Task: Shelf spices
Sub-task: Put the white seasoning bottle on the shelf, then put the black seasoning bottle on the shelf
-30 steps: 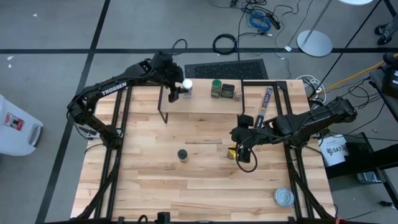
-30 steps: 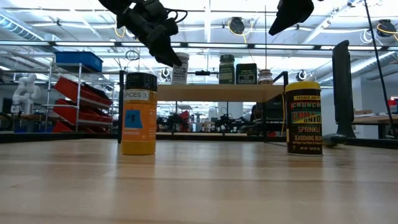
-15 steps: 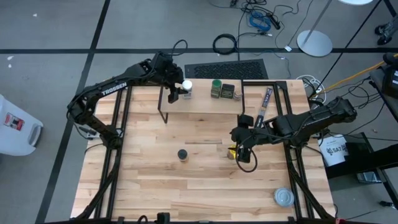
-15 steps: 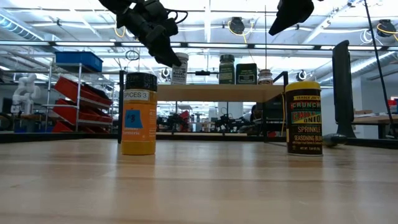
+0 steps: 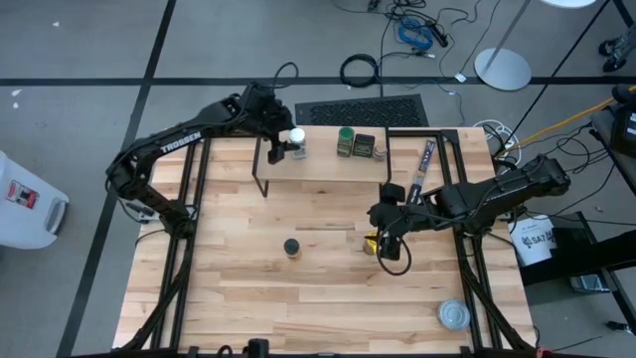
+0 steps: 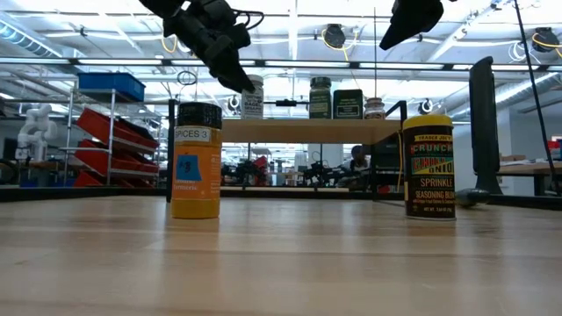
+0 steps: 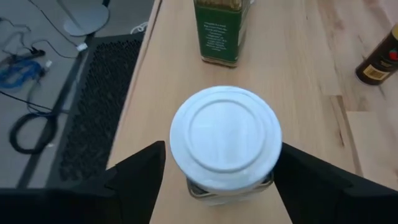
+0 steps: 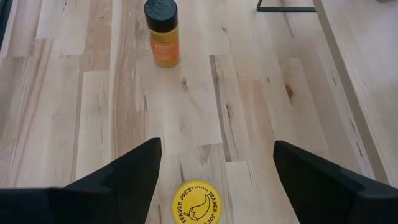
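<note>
Since the earlier frame the left gripper (image 7: 214, 165) has parted its fingers; the white-lidded jar (image 7: 225, 137) stands between the released jaws on the shelf (image 7: 292, 68). The right gripper (image 8: 214, 165) hangs spread above the yellow-lidded jar (image 8: 198, 203), whose lid reads "TRADER JOE'S". The orange jar (image 6: 196, 160) reads "SPICES 3".
</note>
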